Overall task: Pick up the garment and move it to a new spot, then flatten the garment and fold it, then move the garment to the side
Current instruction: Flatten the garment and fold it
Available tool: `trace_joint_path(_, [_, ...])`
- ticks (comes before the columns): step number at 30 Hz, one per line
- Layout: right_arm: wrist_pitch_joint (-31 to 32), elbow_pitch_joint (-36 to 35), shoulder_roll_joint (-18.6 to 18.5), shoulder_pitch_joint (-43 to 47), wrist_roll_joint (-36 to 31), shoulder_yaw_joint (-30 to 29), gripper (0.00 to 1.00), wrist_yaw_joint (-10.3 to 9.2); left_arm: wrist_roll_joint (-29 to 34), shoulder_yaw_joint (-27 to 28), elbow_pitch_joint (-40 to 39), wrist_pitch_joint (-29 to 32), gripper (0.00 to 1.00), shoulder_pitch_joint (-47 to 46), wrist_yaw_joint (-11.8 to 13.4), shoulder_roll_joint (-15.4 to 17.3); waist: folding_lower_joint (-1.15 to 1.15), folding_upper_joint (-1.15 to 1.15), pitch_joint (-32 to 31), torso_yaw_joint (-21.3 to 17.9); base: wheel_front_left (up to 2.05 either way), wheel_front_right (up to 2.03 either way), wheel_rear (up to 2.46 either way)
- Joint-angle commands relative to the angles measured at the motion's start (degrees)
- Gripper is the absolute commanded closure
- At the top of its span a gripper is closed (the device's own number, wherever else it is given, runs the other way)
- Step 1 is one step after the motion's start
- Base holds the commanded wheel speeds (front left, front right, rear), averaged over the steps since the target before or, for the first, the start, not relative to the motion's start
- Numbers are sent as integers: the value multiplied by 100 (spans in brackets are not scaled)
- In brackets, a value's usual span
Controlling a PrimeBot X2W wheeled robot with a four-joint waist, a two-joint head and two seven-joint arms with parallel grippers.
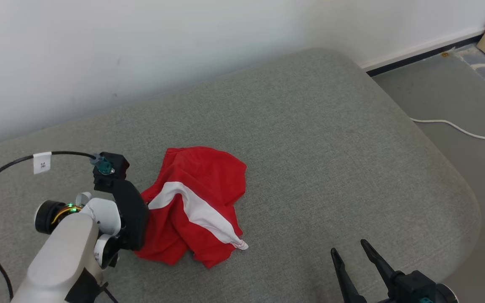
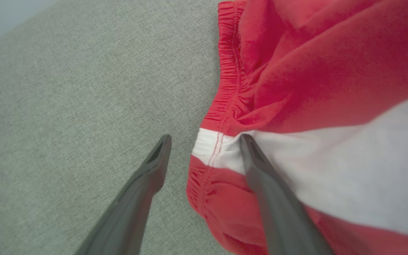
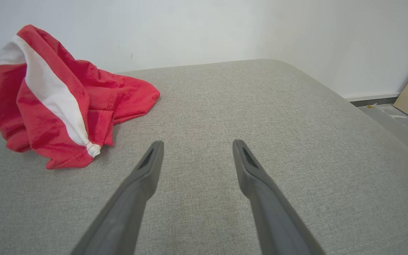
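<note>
Crumpled red garment (image 1: 202, 176) with a white stripe lies on the grey cushion (image 1: 331, 147); left pincer (image 2: 204, 138) spread at its gathered waistband, right pincer (image 3: 197, 141) spread, well apart.

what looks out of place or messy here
The red garment with a white stripe lies crumpled in a heap on the grey cushion, not flat. A white cable trails loose across the floor. Nothing looks spilled or damaged.
</note>
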Motion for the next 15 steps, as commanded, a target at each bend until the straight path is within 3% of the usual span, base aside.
trace_joint_path(1, [-33, 4, -11, -77, 45, 5, 0, 3, 28, -50, 41, 62, 0, -73, 11, 9, -1, -1, 107, -78, 0, 0, 0])
trace_joint_path(5, [-31, 6, -8, -94, 52, 26, 0, 3, -30, -172, 143, 232, 0, -181, 12, -31, -1, -1, 152, -64, 0, 0, 0])
trace_joint_path(6, [-32, 12, -5, -94, 53, 36, 0, 3, -64, -190, 175, 288, 7, -192, 11, -50, -1, -1, 158, -58, 0, 0, 0])
trace_joint_path(8, [-34, 21, 4, -114, 58, 49, 0, 3, -88, -242, 217, 367, 78, -206, 11, -74, -1, -1, 171, -47, 0, 0, 0])
trace_joint_path(9, [-39, 23, 10, -132, 64, 52, 0, 3, -114, -244, 220, 349, 100, -217, 11, -83, -1, -1, 174, -39, 0, 0, 0])
trace_joint_path(15, [-64, 50, 27, -188, 70, 30, 0, 3, -79, -237, 104, -96, 100, -353, 63, -178, -1, -1, 141, 53, 0, 0, 0])
